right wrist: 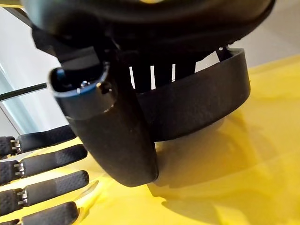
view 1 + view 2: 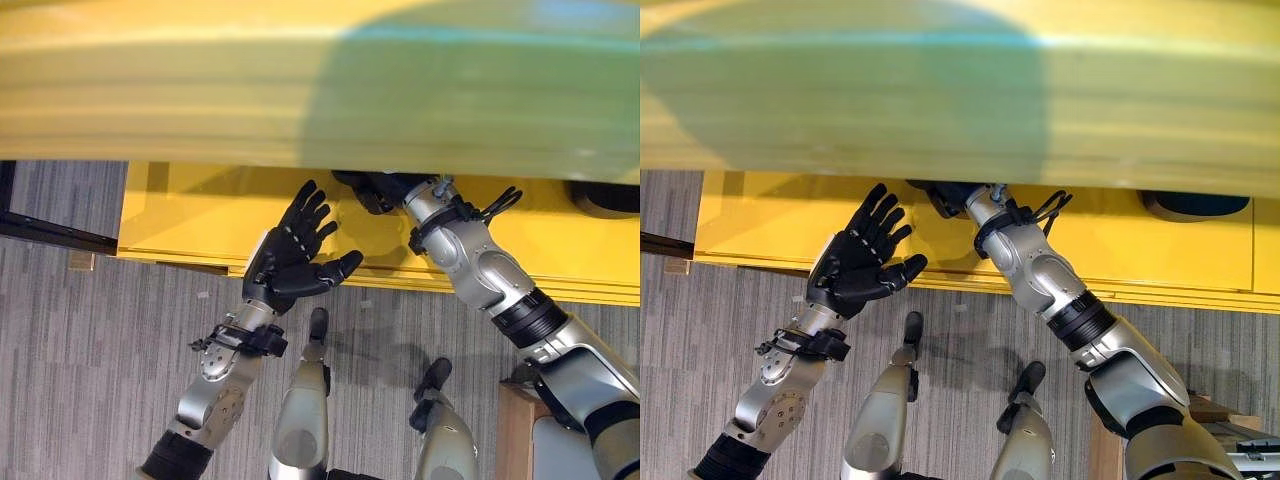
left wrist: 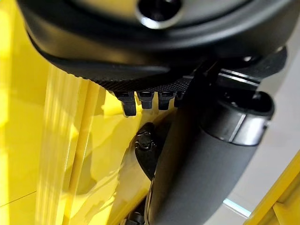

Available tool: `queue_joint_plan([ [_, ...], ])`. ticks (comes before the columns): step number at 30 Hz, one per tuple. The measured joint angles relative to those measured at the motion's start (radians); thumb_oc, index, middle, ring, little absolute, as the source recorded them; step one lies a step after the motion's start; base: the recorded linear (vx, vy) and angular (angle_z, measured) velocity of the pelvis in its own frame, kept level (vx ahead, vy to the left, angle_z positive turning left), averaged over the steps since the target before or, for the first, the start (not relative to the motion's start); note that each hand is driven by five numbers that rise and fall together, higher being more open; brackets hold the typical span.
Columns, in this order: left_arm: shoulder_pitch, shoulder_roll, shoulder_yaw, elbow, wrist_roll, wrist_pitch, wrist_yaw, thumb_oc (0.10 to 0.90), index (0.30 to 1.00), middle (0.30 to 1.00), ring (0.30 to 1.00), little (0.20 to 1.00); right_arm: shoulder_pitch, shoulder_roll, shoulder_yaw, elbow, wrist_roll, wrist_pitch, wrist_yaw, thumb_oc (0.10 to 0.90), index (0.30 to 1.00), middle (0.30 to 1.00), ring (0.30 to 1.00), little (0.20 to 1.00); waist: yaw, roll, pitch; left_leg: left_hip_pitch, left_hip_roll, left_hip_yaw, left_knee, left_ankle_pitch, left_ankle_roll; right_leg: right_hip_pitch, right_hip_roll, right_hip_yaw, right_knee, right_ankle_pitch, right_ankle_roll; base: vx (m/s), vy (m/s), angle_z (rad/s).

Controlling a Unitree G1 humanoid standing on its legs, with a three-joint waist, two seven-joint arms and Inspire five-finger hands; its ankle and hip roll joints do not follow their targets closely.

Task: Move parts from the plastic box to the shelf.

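Farthest from the camera, grey striped carpet floor (image 2: 90,350) is seen below the arms, and a brown wooden block (image 2: 515,430) shows at the lower right corner of the left eye view.

Above the floor, the left hand (image 2: 290,255) is held up in front of the edge of the yellow shelf (image 2: 200,215), with its palm facing the camera. Its fingers are spread straight and apart, the thumb standing out to the side, and nothing is held in it. The same fingers are seen lined up along the lower left edge of the right wrist view.

Further in, the right hand (image 2: 945,195) is reached over the lower yellow board and partly hidden under the broad upper yellow board (image 2: 320,80) that crosses the top of both eye views. In the right wrist view, its thumb (image 1: 112,136) and its fingers are seen curled round a dark curved plastic part (image 1: 201,105), which is gripped just above the yellow shelf surface; whether the part touches the board cannot be told.

At the far right, under the upper board, a dark rounded object (image 2: 1195,205) lies on the yellow shelf, well apart from both hands; what it is cannot be told.
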State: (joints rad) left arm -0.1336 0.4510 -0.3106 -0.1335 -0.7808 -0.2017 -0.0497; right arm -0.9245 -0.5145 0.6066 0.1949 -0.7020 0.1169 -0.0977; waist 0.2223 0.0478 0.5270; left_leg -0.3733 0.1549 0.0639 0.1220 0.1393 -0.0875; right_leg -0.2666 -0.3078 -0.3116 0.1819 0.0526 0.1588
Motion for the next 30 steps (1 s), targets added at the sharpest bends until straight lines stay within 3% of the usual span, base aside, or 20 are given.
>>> queue_joint_plan([
  [7,-0.026,0.001,-0.023,-0.014,0.001,0.004,-0.005,0.900,1.000,1.000,1.000,1.000,-0.027,0.001,0.002,0.006,0.031,0.018,0.015,0.400,0.300,0.300,0.300,0.300,-0.004,-0.011,0.004,-0.037,0.000,0.008,0.077,-0.033,0.009,-0.031,-0.008,0.026,0.038,-0.003,-0.001,-0.07,-0.009,-0.06],
  [12,-0.036,0.001,-0.043,-0.014,0.008,0.009,-0.005,0.900,1.000,1.000,1.000,1.000,-0.028,0.006,0.002,0.006,0.077,0.023,0.026,0.400,0.300,0.300,0.300,0.300,-0.027,-0.037,0.004,-0.061,0.007,0.008,0.143,-0.065,0.010,-0.031,-0.009,0.031,0.052,-0.006,0.000,-0.03,-0.053,-0.03],
  [22,-0.053,0.007,-0.050,-0.014,0.012,0.027,-0.077,0.900,1.000,1.000,1.000,1.000,-0.058,-0.005,0.004,0.009,0.096,0.011,0.045,0.400,0.300,0.300,0.300,0.300,-0.057,-0.065,0.006,-0.179,0.037,0.006,0.392,-0.193,0.036,-0.123,-0.022,0.065,0.216,-0.068,-0.005,-0.03,0.012,-0.07],
  [30,-0.070,0.016,-0.053,-0.019,-0.001,-0.019,-0.110,0.900,1.000,1.000,1.000,1.000,-0.108,-0.024,0.008,0.003,0.112,0.014,0.045,0.400,0.300,0.300,0.300,0.300,-0.083,-0.072,0.006,-0.295,0.054,0.037,0.618,-0.301,0.075,-0.251,-0.059,0.132,0.386,-0.106,-0.007,-0.08,0.060,-0.16],
])
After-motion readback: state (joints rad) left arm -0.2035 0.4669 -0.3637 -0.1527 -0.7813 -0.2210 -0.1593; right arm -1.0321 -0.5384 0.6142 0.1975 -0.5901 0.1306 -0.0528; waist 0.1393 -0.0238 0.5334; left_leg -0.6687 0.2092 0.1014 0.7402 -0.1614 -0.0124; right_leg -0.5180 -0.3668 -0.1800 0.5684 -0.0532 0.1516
